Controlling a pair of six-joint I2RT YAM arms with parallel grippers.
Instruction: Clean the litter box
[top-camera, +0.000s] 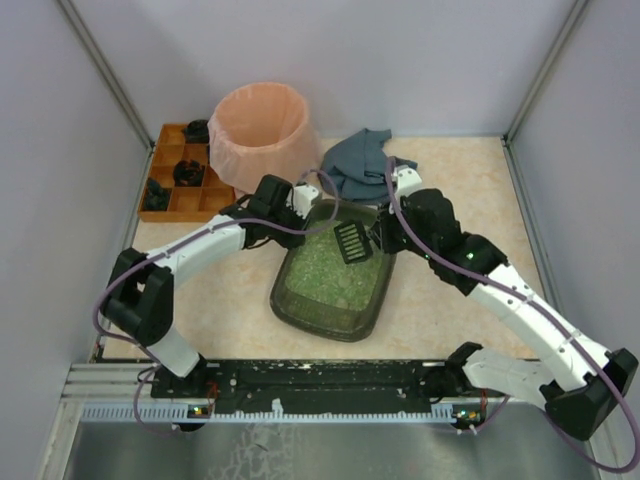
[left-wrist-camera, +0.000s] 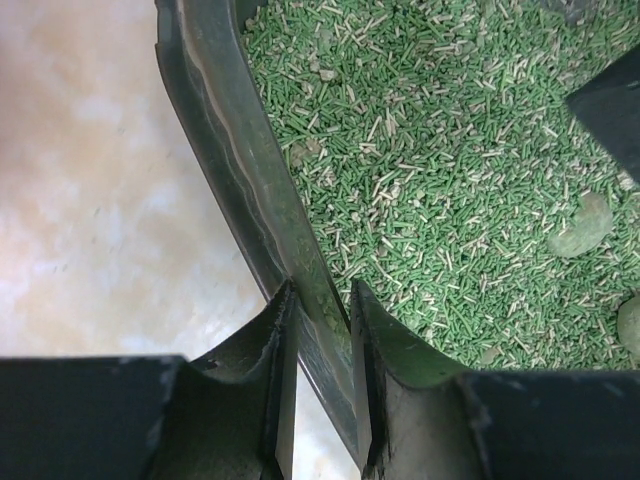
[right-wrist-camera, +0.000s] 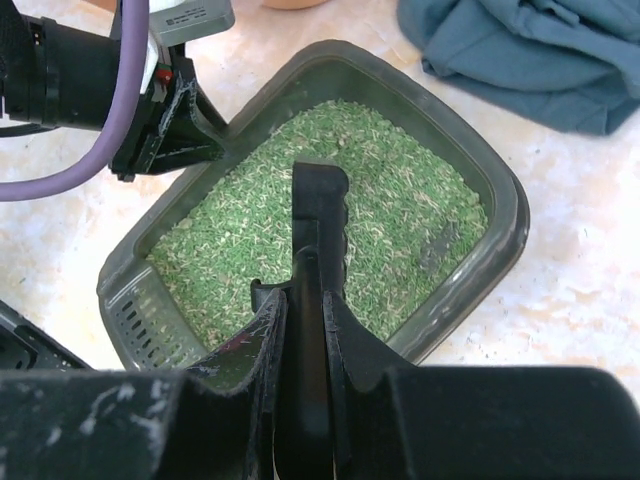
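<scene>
Litter box (left-wrist-camera: 235, 160) rim sits clamped inside the left hand (left-wrist-camera: 320, 292).

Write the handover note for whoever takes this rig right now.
Left pincer: shut on the left rim of the litter box.
Right pincer: shut on the scoop by its handle, with the head over the far right of the litter.
The bin stands behind the box to the left, and the cloth lies just behind the box.
Done: box gripped, scoop in hand.
Left: pale lumps lie in the litter. Scoop them out, probably into the bin. Whether anything is in the bin yet cannot be seen.
</scene>
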